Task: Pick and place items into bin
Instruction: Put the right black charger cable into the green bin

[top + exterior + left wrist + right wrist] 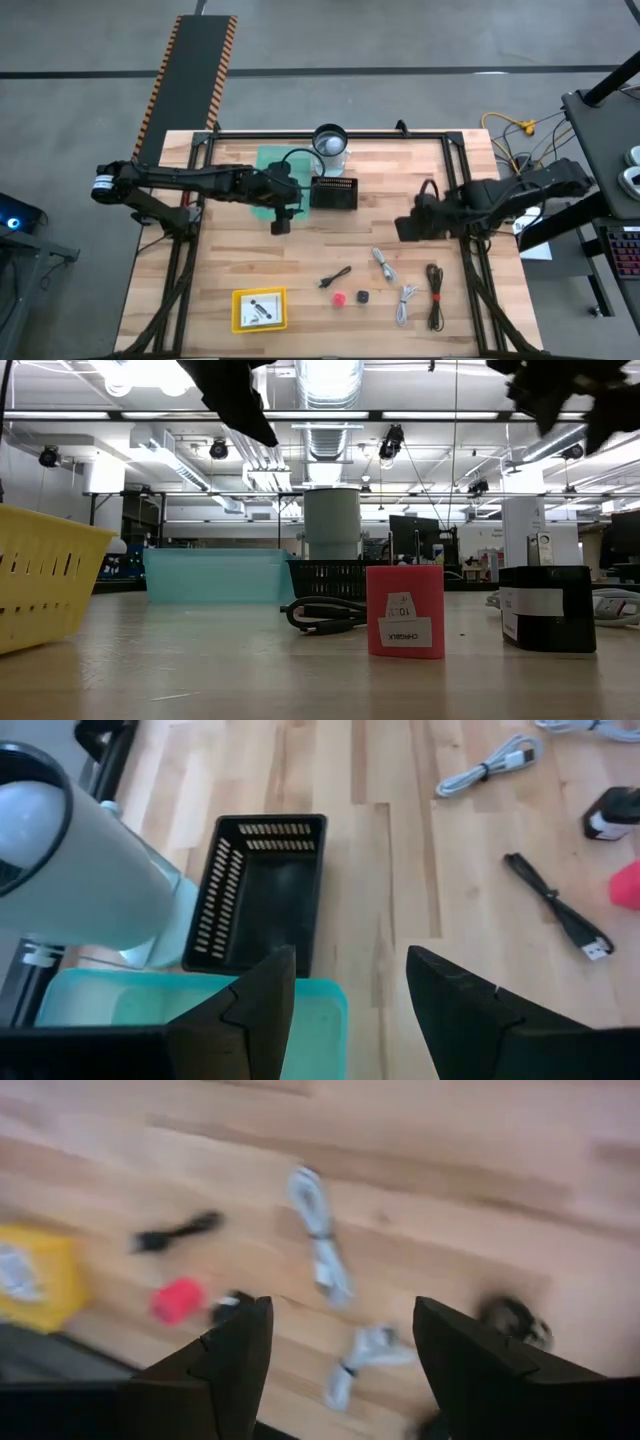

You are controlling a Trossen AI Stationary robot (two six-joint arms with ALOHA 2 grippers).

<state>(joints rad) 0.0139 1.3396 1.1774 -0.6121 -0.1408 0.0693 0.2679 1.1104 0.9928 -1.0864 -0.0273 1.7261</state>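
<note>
Small items lie on the near half of the table: a black cable (335, 278), a red block (340, 298), a black cube (363, 297), a grey cable (381, 262), a white cable (405, 303) and a dark cable (434, 295). My left gripper (280, 222) hangs open and empty above the near edge of a teal bin (240, 1005). My right gripper (408, 228) is open and empty too, raised above the table just far of the grey cable (320, 1245). In its wrist view the red block (178, 1300) and white cable (360, 1355) lie beyond the fingers.
A black slotted basket (334, 192) sits right of the teal bin (262, 185), with a pale cylinder (330, 145) behind them. A yellow bin (260, 310) holding a white card stands near the front edge. Bare wood lies between the two grippers.
</note>
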